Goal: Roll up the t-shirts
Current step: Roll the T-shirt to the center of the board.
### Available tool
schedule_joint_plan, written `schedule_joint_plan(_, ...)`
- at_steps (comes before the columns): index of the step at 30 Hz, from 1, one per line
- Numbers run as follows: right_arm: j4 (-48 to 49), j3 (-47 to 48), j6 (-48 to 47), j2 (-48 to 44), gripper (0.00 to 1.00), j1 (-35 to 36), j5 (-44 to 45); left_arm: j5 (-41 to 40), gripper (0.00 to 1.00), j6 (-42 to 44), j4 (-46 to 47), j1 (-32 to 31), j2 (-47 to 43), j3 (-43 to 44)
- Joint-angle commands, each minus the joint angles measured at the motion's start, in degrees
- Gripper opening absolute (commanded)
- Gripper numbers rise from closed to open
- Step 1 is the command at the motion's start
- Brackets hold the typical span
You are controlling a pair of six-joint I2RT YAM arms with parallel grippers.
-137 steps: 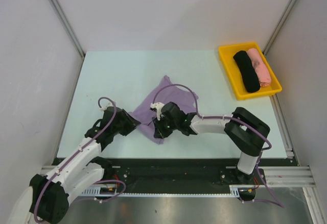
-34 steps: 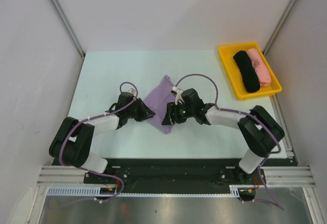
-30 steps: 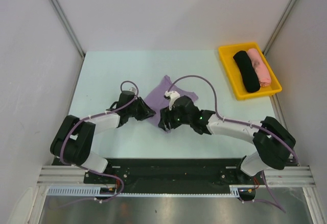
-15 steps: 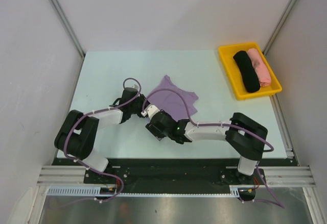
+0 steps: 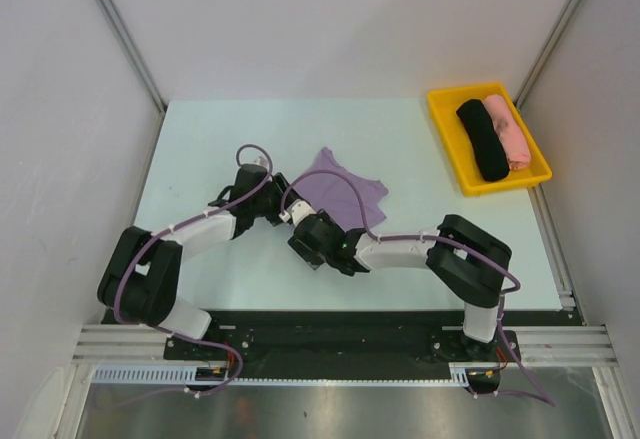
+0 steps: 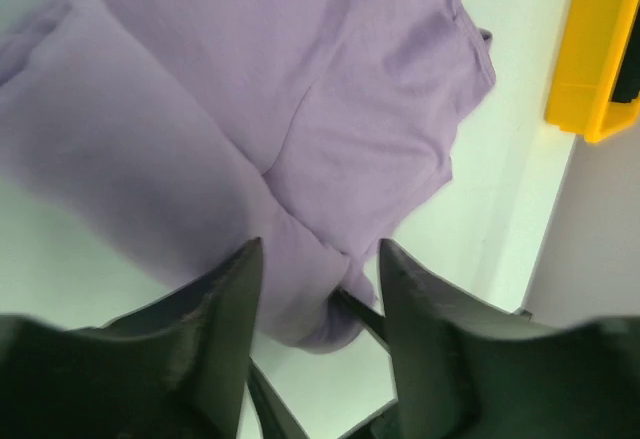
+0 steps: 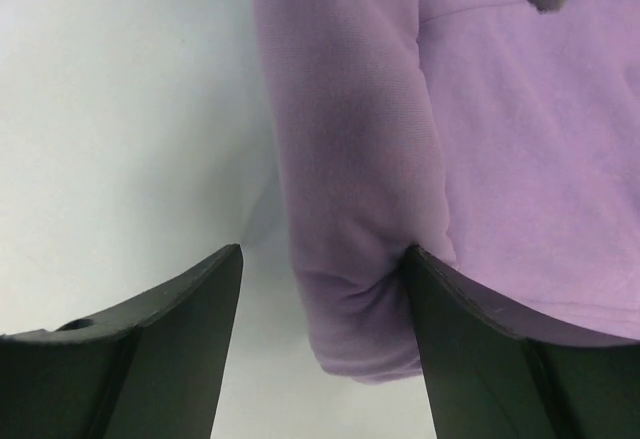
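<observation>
My left hand has its fingers apart, straddling the rolled edge of the lavender t-shirt, which lies partly rolled near the middle of the worktop. My right hand is spread wide too, the roll's end lying between its fingers

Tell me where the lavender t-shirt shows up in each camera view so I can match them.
Top external: lavender t-shirt lies near the middle of the pale table.
Left wrist: it fills the upper left, with its rolled edge low in the picture.
Right wrist: it fills the right side, with its rolled edge running down the centre.
Shared landmark: the pale table, seen in all three.
</observation>
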Motion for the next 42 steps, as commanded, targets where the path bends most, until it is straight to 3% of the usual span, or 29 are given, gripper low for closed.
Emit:
schedule_joint_plan(1,-2.0,0.8,1.1,1.6,0.71,-3.6,-3.5,-2.7,0.60,2.8,-3.9,1.1,-5.3,1.0)
schedule_joint_plan(11,0.6,0.6,0.9,1.6,0.71,-10.8,-15.8,-1.7,0.64,2.9,-3.0,2.8,-13.0,-5.7)
schedule_joint_plan(16,-0.4,0.6,1.1,1.6,0.70,-11.9,-17.0,-1.3,0.66,2.0,-0.3,2.9,-15.4,-9.4)
schedule_joint_plan(20,-0.9,0.6,1.0,1.6,0.70,-11.7,-16.9,-1.0,0.66,1.9,2.8,2.9,-12.4,-9.7)
schedule_joint_plan(24,-1.6,0.6,1.5,1.9,0.64,-11.9,-18.4,-0.9,0.66,1.3,6.0,2.9,-8.5,-9.0)
schedule_joint_plan(28,-1.3,0.7,1.1,2.3,0.51,-12.3,-21.3,-0.8,0.65,-0.1,8.3,2.9,-6.4,-9.1)
schedule_joint_plan(31,-1.0,0.6,0.9,2.1,0.45,-13.0,-27.4,-1.4,0.65,-0.4,8.4,2.9,-5.3,-8.8)
schedule_joint_plan(37,0.5,0.6,2.1,2.8,0.34,-14.8,-49.4,-3.9,0.64,-0.5,6.5,2.4,-9.2,-11.3)
schedule_joint_plan(42,1.7,0.4,5.8,4.2,0.31,-15.5,-56.7,-6.9,0.63,-2.8,3.4,2.2,-16.2,-16.4)
